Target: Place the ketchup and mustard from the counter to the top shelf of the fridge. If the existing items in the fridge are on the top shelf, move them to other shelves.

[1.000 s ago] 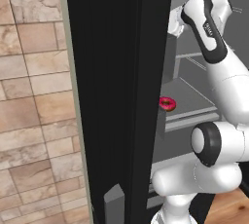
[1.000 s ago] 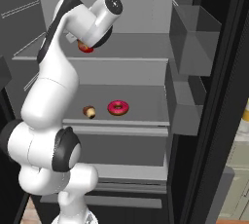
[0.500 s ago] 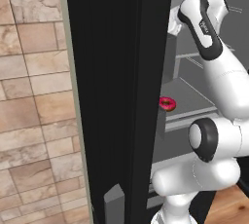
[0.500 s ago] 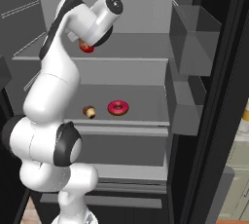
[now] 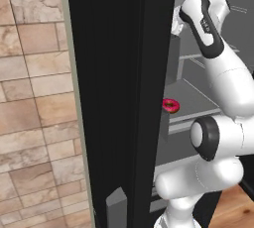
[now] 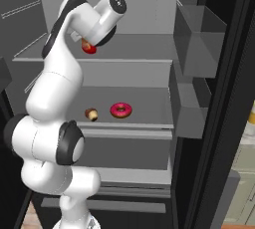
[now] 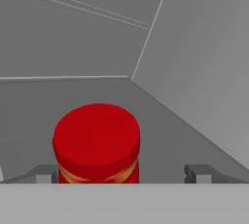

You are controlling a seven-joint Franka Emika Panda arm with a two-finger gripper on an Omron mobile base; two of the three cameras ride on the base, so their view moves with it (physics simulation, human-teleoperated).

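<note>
The ketchup point(image 7: 97, 142), a squat red bottle seen cap-first, stands on the top shelf point(image 6: 139, 49) of the fridge point(image 5: 119, 98). My gripper point(image 7: 121, 173) is open around it, the left fingertip point(image 7: 46, 173) right against the bottle and the right one clear of it. In the right base view the ketchup point(image 6: 89, 49) peeks out red under my hand. The existing items lie one shelf lower: a pink donut point(image 6: 121, 109) and a small brown cupcake point(image 6: 91, 114). The donut point(image 5: 170, 105) also shows past the door edge. The mustard and the counter just show at the right edge of the right base view.
Grey door bins point(image 6: 199, 39) line the open door at the right. The lower shelf point(image 6: 149, 98) has free room around the donut. The fridge's black door edge blocks much of the left base view, beside a brick wall point(image 5: 34, 98).
My hand has lifted very slightly at the top shelf. The ketchup, donut and cupcake have not moved.
</note>
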